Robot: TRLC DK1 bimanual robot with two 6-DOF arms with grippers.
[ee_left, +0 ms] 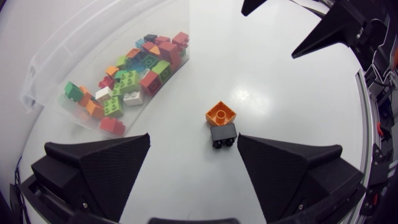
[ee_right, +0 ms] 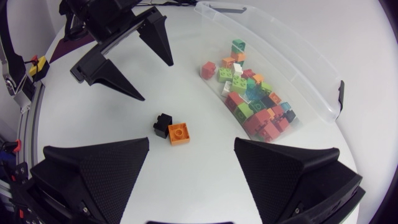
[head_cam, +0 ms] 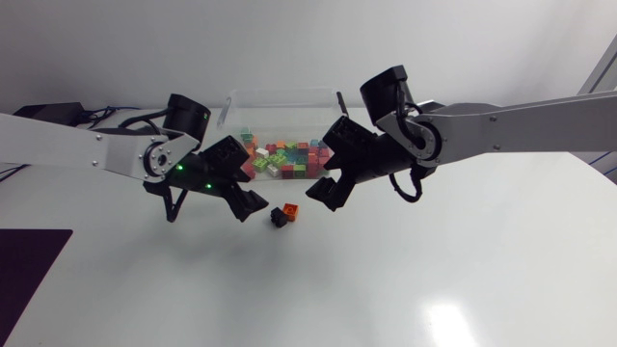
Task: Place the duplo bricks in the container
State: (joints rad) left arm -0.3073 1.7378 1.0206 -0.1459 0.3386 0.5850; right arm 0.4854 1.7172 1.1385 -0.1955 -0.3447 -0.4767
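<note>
- While most bricks (ee_left: 143, 68) lie in the container (head_cam: 280, 104), an orange brick (ee_left: 221, 113) and a black brick (ee_left: 224, 134) sit touching on the tabletop (head_cam: 386, 280) near it: two left, I judge.
- Left fingers (ee_left: 106, 165) and right fingers (ee_right: 99, 168) wide, empty, flanking the pair.
- Whether the two are clipped together, I can't tell.

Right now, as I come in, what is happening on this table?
Two robot arms are clearing duplo bricks into a clear container. Most bricks already lie inside it. An orange brick and a black brick are not yet in; they sit side by side on the table in front of it. The left gripper and the right gripper hang open on either side of this pair, holding nothing.
</note>
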